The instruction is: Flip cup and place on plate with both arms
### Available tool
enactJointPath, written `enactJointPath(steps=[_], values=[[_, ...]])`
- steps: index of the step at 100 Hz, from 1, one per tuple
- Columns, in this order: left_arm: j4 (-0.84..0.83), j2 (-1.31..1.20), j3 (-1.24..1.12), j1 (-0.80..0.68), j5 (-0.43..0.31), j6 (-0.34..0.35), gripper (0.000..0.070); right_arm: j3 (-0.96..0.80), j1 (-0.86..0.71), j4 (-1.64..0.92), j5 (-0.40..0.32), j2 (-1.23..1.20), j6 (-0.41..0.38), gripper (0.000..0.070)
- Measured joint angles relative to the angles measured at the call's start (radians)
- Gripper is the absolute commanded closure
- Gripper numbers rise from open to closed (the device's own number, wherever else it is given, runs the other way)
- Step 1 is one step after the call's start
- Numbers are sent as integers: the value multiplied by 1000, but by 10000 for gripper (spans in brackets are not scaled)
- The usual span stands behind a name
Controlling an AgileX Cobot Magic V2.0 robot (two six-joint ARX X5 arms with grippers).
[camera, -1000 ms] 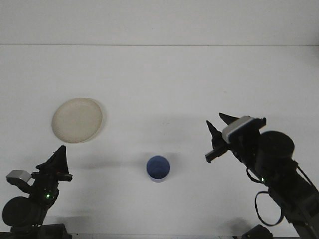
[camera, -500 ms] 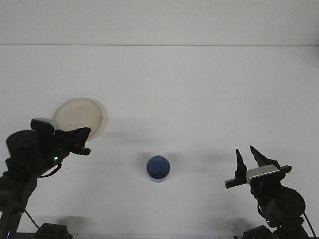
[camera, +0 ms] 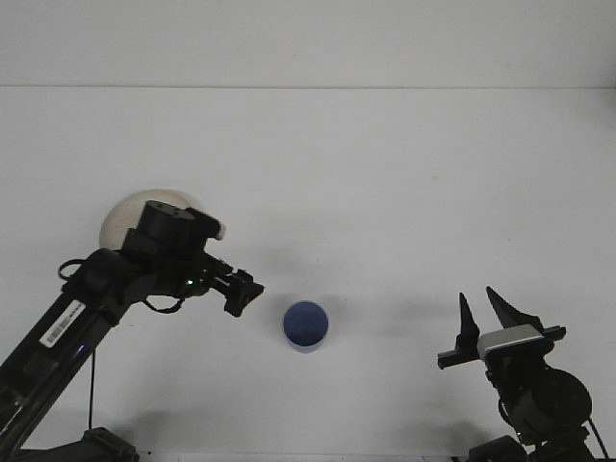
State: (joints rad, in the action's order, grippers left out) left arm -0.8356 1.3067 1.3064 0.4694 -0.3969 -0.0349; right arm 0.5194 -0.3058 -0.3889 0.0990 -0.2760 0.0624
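Near the surface's (camera: 385,173) front-middle I see the blue cup (camera: 306,326), mouth up — my left gripper (camera: 244,295) just beside it, fingers unreadable; right gripper (camera: 483,316) spread, well apart; plate (camera: 120,217) partly hidden.

single front view, high, facing forward over table (camera: 385,154)

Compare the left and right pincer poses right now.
The left pincer is stretched out over the table, just left of the blue cup; the right pincer sits pulled back near the bottom edge, well clear of the cup. The left points sideways toward the cup, the right points up, its fingers spread. Neither touches or holds anything.
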Motion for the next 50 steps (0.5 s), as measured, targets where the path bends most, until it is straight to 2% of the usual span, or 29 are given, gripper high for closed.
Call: enactJointPath(steps=[36,50], values=[[27,193,0,175,32,-5,160,0,0,0,0,0,0,415],[76,248,0,207,80,-15,160,0,0,0,0,0,0,415]])
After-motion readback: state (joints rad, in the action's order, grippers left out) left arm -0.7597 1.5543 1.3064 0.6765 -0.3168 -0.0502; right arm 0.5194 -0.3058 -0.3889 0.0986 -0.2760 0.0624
